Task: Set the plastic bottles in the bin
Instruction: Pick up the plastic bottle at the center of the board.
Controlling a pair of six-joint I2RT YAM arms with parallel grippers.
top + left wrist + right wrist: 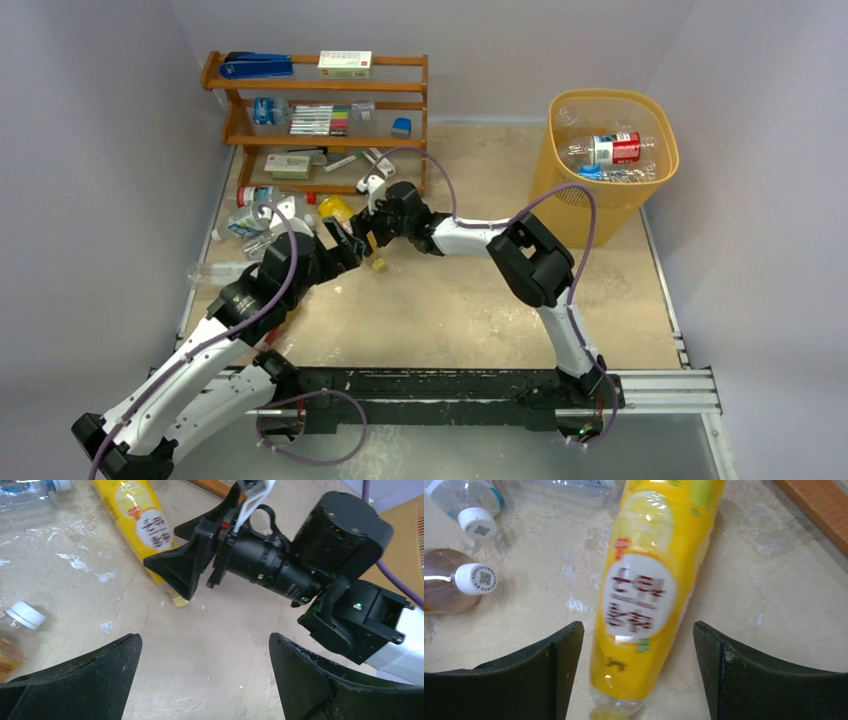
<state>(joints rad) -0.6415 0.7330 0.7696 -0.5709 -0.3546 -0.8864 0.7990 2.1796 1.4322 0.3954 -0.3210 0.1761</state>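
A yellow-labelled bottle [649, 590] lies on the table, its cap end toward my right wrist camera. My right gripper [639, 635] is open and straddles that end, with a gap on both sides. The bottle also shows in the top view [335, 210] and the left wrist view [135, 515]. My left gripper [205, 645] is open and empty over bare table, just short of the right gripper [195, 565]. An amber bottle [449, 587] and a clear bottle [469, 500] lie to the left. The yellow-orange bin [580, 205] stands at the far right with several bottles [612, 150] inside.
A brown wooden shelf rack [320, 100] with pens and boxes stands at the back left. More bottles [260, 215] lie in front of it, and one clear bottle [215, 270] lies near the left edge. The two grippers [358, 240] are close together.
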